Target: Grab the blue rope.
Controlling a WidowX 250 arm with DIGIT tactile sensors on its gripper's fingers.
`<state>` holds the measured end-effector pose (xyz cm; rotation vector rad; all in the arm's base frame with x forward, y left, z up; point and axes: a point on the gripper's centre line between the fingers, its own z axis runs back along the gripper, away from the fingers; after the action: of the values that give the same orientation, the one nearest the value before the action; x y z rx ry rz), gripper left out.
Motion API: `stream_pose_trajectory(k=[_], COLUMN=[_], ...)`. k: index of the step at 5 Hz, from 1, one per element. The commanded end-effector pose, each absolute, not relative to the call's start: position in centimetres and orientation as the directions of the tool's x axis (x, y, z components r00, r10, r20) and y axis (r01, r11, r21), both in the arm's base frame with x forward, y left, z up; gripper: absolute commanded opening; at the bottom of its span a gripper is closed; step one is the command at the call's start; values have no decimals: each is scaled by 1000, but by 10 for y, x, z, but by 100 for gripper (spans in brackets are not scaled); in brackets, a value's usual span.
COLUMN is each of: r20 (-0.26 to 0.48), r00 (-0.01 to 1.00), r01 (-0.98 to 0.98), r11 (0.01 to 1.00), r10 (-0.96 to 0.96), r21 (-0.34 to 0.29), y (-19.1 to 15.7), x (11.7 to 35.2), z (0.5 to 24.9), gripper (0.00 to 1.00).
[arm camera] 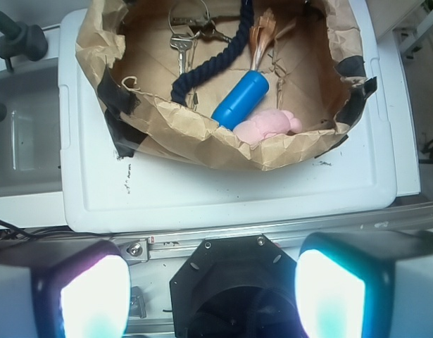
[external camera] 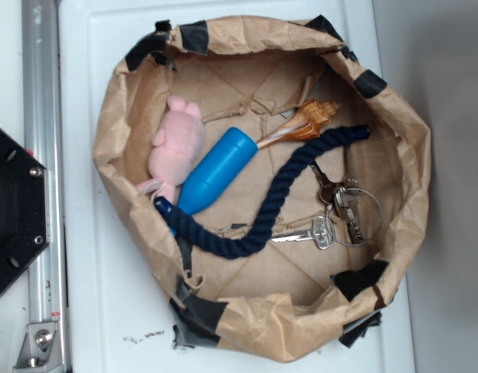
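The blue rope point(external camera: 272, 208) is a thick dark navy twisted cord. It curves through the brown paper basket point(external camera: 114, 132) from the upper right down to the lower left. In the wrist view the blue rope point(arm camera: 215, 65) lies at the top, far ahead. My gripper point(arm camera: 212, 294) is open and empty, with glowing fingertips point(arm camera: 95, 299) wide apart. It hovers above the black robot base, well short of the basket. The gripper is out of sight in the exterior view.
In the basket lie a bright blue plastic cylinder point(external camera: 217, 170), a pink plush toy point(external camera: 176, 146), an orange shell-like object point(external camera: 307, 122) and a bunch of keys point(external camera: 341, 211). The basket sits on a white lid point(arm camera: 223, 190). The black base point(external camera: 13, 208) and a metal rail point(external camera: 43, 155) stand at the left.
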<state>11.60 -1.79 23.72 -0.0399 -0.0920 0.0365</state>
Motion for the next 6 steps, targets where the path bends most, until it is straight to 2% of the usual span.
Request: stream_pose_trajectory(k=[1,3,4,5,6], r20=[91,91,71,56,29], r00=[995,990,994,996,998], r01=[-35,-105,-76,-58,-43], r11=[999,993,993,995,991], r10=[38,110,82,63,47], r21=[-42,-57,-88,-76,-123], y=[-18,-10,-16,-28,-41], x=[116,214,237,241,234], z=[237,184,139,101,76], gripper=[100,100,100,100,100])
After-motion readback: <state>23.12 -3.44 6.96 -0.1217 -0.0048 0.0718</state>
